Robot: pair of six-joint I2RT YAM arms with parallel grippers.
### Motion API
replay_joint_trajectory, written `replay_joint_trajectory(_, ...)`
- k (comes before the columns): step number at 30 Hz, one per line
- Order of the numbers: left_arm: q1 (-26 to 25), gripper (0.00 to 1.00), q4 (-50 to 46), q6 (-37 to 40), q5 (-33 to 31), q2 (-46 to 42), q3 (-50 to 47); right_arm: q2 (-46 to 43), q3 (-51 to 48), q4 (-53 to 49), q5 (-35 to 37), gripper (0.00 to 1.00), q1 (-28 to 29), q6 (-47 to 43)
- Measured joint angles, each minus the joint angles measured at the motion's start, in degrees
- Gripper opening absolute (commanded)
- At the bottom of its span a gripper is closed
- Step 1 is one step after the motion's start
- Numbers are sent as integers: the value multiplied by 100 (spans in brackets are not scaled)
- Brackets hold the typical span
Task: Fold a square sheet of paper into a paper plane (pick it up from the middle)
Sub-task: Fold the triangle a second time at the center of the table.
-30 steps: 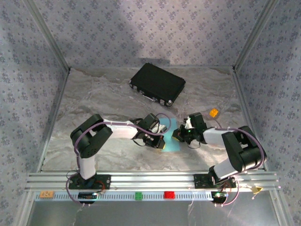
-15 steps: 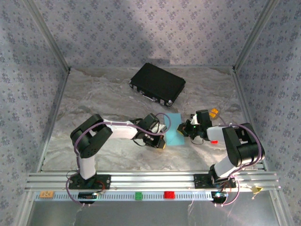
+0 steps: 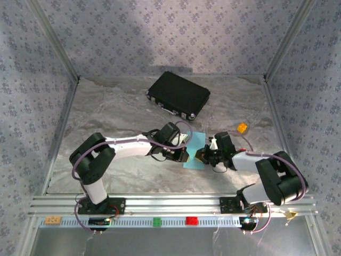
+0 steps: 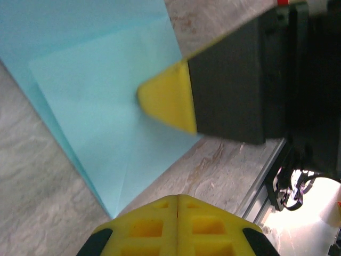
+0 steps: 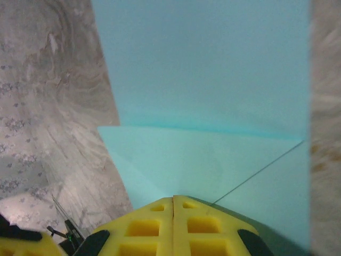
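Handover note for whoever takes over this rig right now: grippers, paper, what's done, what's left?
Left gripper: shut, empty, beside a corner of the paper.
Right gripper: shut, pinching the paper.
Paper: lies flat between the two grippers, nearer than the case.
Done: one flap folded over, creases showing.
Left: the remaining folds; no plane shape yet.

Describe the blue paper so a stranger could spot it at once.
On the marbled table, find the black case at the back, then come toward the near edge. The paper lies there, partly folded: thin and light blue, unlike the small orange block to its right.
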Motion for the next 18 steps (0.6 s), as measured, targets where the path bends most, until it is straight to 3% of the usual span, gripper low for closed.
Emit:
replay_joint_trajectory(7,48,2,-33,24,0,745,584,-352,-39,-199,258,4,4,63)
replay_joint_trajectory(18,214,0,-181,195,11,1405,1016,-616,151,-645,278,7,-614,11)
